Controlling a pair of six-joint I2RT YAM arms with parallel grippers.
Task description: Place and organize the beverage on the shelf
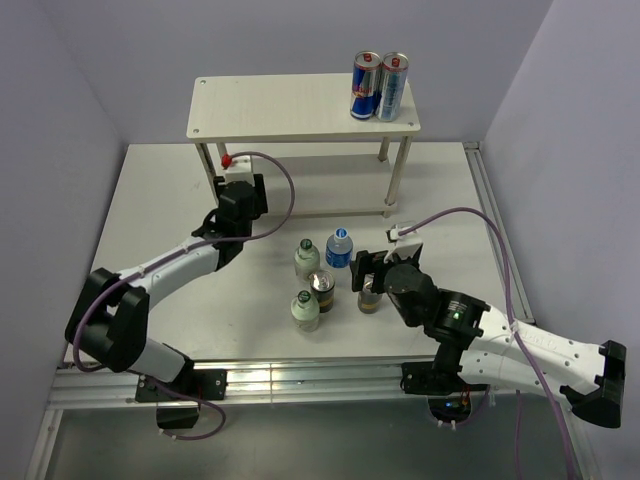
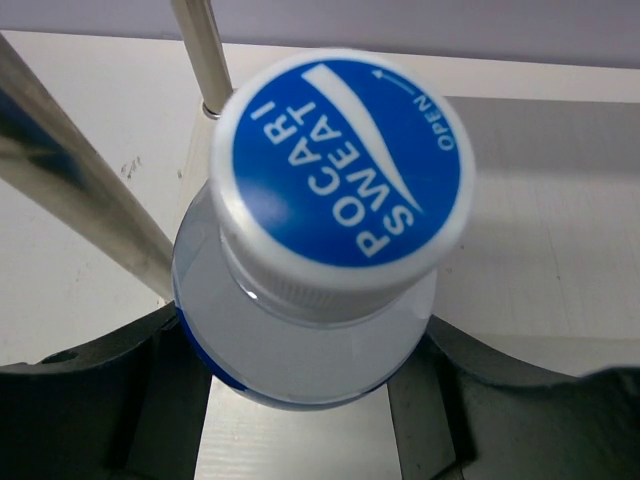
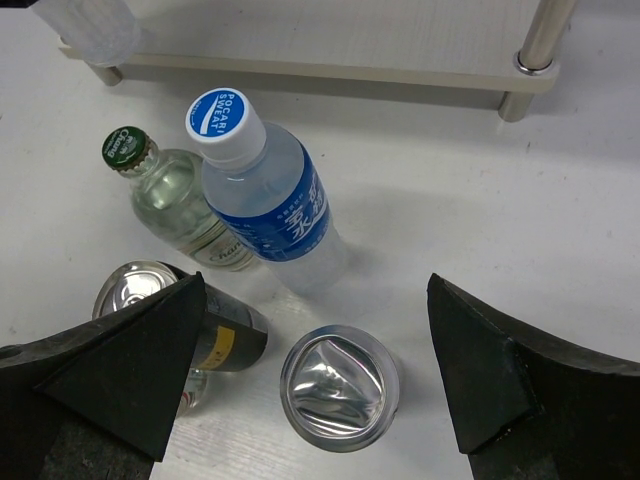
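Observation:
My left gripper (image 1: 238, 170) reaches in at the left end of the shelf (image 1: 300, 108), below its top board. In the left wrist view it (image 2: 305, 400) is shut on a clear water bottle (image 2: 300, 340) with a blue-and-white cap, a dark finger on each side. That bottle is hidden in the top view. My right gripper (image 1: 373, 274) hangs open over a short can (image 1: 370, 300). In the right wrist view the can's silver top (image 3: 340, 388) sits between the wide-apart fingers (image 3: 130, 370), touching neither. A blue-labelled bottle (image 3: 265, 195), a green-capped bottle (image 3: 170, 200) and a dark can (image 3: 190, 325) stand close by.
Two tall blue-and-silver cans (image 1: 378, 86) stand on the right of the top board. A second green-capped bottle (image 1: 305, 310) stands nearest the front. Thin metal shelf legs (image 2: 70, 170) rise right beside the held bottle. Purple walls close in the table on three sides.

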